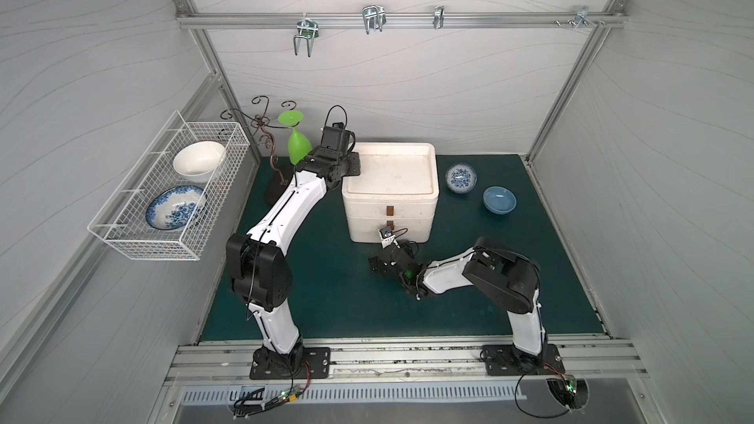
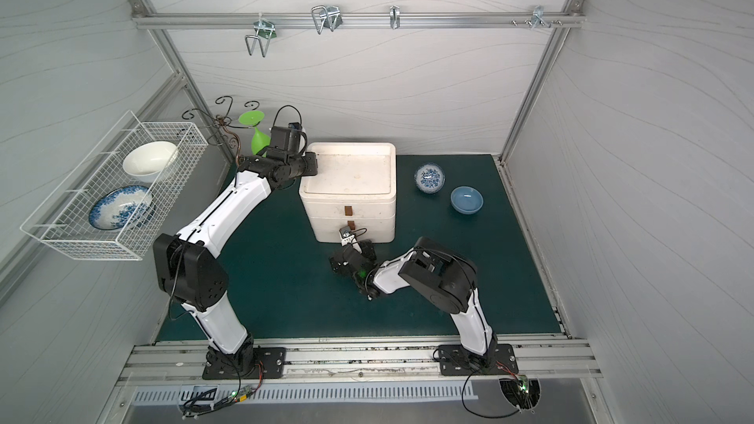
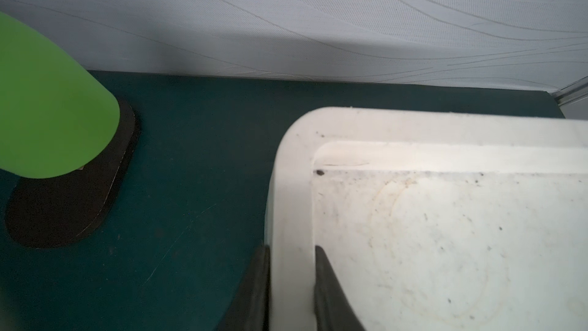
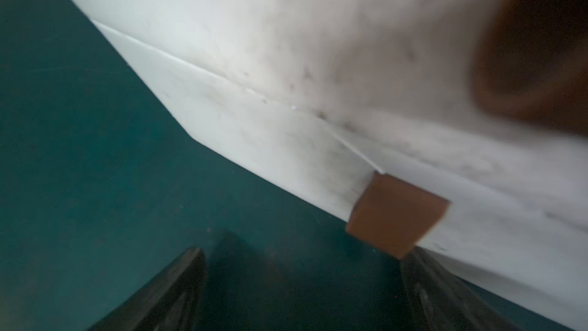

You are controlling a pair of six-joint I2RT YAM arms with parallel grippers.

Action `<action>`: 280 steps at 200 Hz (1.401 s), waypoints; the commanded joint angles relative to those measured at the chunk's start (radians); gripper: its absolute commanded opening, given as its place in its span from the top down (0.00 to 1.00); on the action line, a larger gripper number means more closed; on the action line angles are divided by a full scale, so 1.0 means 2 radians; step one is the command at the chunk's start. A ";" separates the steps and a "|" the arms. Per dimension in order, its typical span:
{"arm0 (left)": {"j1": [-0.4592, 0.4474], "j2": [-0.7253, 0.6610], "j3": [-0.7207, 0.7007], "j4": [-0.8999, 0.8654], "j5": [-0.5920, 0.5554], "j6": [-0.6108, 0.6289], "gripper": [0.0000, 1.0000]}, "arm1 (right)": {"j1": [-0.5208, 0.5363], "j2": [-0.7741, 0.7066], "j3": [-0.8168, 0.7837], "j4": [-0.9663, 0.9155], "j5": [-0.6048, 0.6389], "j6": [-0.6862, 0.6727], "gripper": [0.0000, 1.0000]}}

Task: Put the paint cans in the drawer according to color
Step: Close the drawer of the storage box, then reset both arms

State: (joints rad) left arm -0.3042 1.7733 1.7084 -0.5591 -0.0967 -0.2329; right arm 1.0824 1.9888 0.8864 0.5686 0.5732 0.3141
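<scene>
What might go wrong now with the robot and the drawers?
The right gripper is open, but the bottom brown handle sits beside one finger, not centred; closing may miss it.
The left gripper pinches the rim of the drawer chest; if it slips, the chest could slide.
The green glass hangs near the left arm and might get bumped.

The drawer (image 1: 389, 181) stands on the mat (image 1: 326, 299), bowls (image 1: 460, 178) to its right, a basket (image 1: 143, 245), seemingly wall-hung, left

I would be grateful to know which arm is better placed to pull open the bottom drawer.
Right: the right fingers stand open just before the bottom drawer's brown tab handle, whereas the left fingers are shut on the chest's top rim, likely steadying it.
</scene>
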 commanded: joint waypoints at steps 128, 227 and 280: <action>0.013 0.006 -0.008 -0.044 0.072 -0.054 0.67 | 0.131 -0.667 -0.177 -0.257 0.207 -0.085 0.01; 0.010 -0.072 -0.024 -0.019 0.069 -0.028 0.00 | 0.046 -0.844 -0.227 -0.434 0.242 -0.029 0.01; -0.033 -0.198 -0.143 0.120 0.029 0.062 0.00 | -0.165 -0.624 -0.201 -0.371 0.059 0.019 0.01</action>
State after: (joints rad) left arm -0.3222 1.4765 1.5074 -0.5129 0.0143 -0.2340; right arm 0.9203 0.6090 0.4454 -0.2237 0.8883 0.2630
